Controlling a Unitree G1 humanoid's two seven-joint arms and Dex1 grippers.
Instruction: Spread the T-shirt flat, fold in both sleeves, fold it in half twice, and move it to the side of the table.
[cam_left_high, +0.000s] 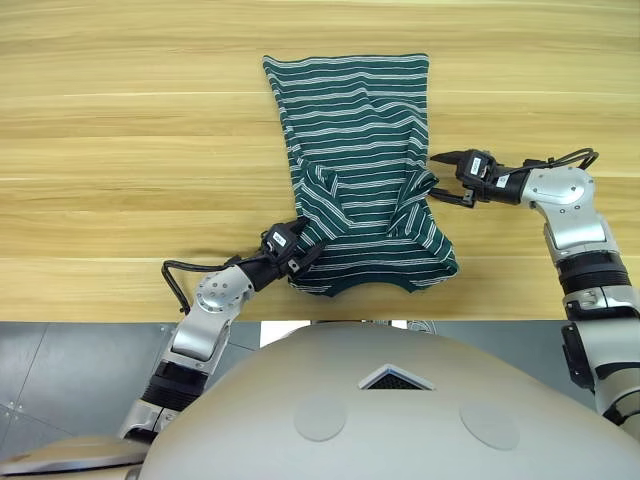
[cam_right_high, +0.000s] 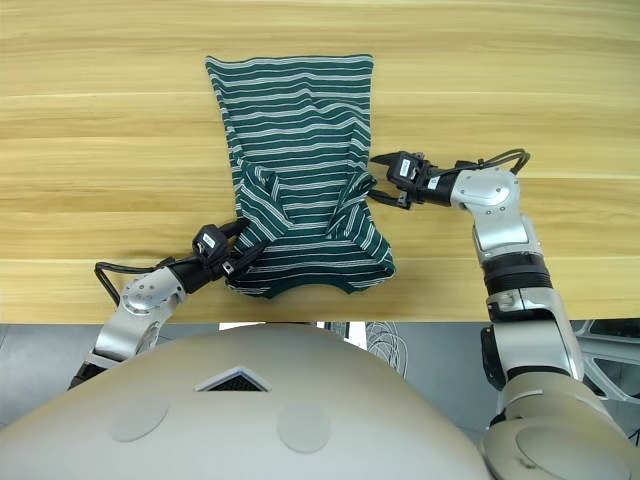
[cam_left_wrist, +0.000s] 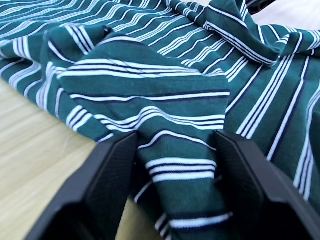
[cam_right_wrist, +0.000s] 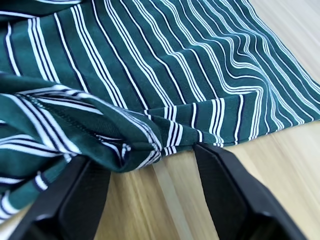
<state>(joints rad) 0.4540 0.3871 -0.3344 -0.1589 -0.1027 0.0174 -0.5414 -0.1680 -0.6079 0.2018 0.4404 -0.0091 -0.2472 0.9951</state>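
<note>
Though its far, hemmed end lies fairly smooth, the T-shirt (cam_left_high: 355, 130) is rumpled toward its near end, where the collar faces the near edge of the tabletop (cam_left_high: 120, 150). It is dark green with thin white and dark stripes. It lies lengthwise around the middle of the pale wooden surface, running from far to near, with its near end close to the tabletop's near edge. Both sleeves are turned inward over the body: the left sleeve (cam_left_high: 320, 185) forms a creased flap on the left side, and the right sleeve (cam_left_high: 415, 195) forms a raised fold on the right side. The left hand (cam_left_high: 300, 255) sits low at the near-left corner of the shirt. Its black fingers (cam_left_wrist: 107, 185) are spread apart, with a ridge of striped cloth rising between them and bare wood just beside one finger. The right hand (cam_left_high: 450, 178) is at the shirt's right edge, level with the folded right sleeve. It stands wide open, and its fingers (cam_right_wrist: 227, 185) rest on either side of the bunched sleeve edge, with bare tabletop between them.
</note>
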